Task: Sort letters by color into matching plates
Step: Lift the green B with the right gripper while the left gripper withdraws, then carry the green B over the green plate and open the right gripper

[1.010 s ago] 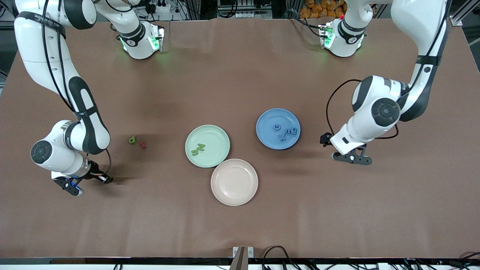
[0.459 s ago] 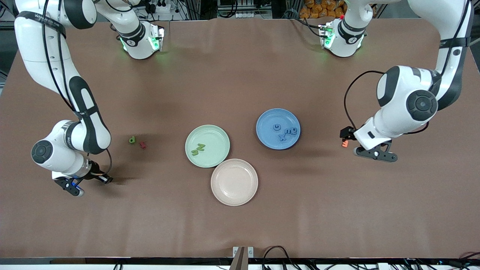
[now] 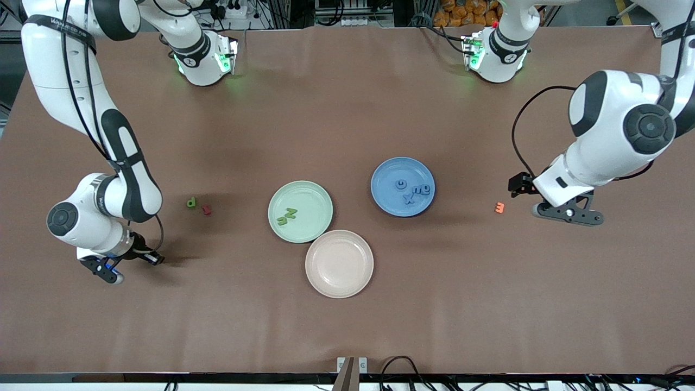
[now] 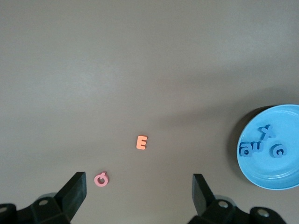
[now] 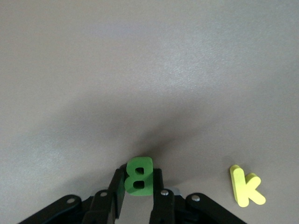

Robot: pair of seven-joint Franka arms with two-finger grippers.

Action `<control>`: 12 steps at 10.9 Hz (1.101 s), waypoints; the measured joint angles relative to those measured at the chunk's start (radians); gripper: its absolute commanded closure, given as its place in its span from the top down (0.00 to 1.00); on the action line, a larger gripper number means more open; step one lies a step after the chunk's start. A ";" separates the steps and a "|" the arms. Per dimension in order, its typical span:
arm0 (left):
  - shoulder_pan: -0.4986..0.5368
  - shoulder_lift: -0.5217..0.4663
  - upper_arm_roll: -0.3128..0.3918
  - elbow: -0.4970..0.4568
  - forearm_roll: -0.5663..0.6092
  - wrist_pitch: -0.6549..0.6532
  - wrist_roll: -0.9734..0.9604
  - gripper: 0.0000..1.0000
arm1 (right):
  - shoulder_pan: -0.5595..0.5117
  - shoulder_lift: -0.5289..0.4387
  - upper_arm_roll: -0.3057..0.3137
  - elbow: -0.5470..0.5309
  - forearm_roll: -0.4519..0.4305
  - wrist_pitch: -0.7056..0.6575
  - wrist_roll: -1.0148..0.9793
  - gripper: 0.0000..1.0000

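Note:
My right gripper (image 5: 138, 181) is shut on a green letter B (image 5: 139, 173), low at the table near the right arm's end (image 3: 122, 264); the arm hides the B in the front view. Another green letter (image 3: 191, 203) lies on the table between that gripper and the mint green plate (image 3: 312, 198), which holds two green letters (image 3: 286, 216). The blue plate (image 3: 388, 176) holds several blue letters (image 3: 414, 191), also in the left wrist view (image 4: 261, 143). My left gripper (image 3: 567, 213) hangs open (image 4: 138, 193) over bare table near the left arm's end.
An empty beige-pink plate (image 3: 339, 263) touches the green plate, nearer to the camera. A red letter (image 3: 206, 209) lies beside the loose green one. An orange E (image 3: 499, 207) and a pink letter (image 4: 101, 178) lie by the left gripper. A yellow k (image 5: 246, 185) lies beside the B.
The left arm has swung away from the blue plate toward its own end of the table, uncovering the orange E. The right gripper's fingers have shut on the green B.

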 measured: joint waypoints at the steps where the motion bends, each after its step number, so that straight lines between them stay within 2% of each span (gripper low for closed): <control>1: 0.000 -0.011 0.009 0.012 0.000 -0.010 0.000 1.00 | 0.006 -0.001 0.000 -0.001 -0.001 -0.001 -0.001 0.24; 7: 0.001 -0.111 0.056 0.039 0.000 -0.094 0.000 1.00 | 0.076 -0.025 0.001 -0.002 -0.002 -0.066 -0.001 0.21; 12: 0.000 -0.129 0.068 0.109 0.000 -0.190 0.000 1.00 | 0.152 -0.055 0.002 -0.003 -0.002 -0.104 0.005 0.21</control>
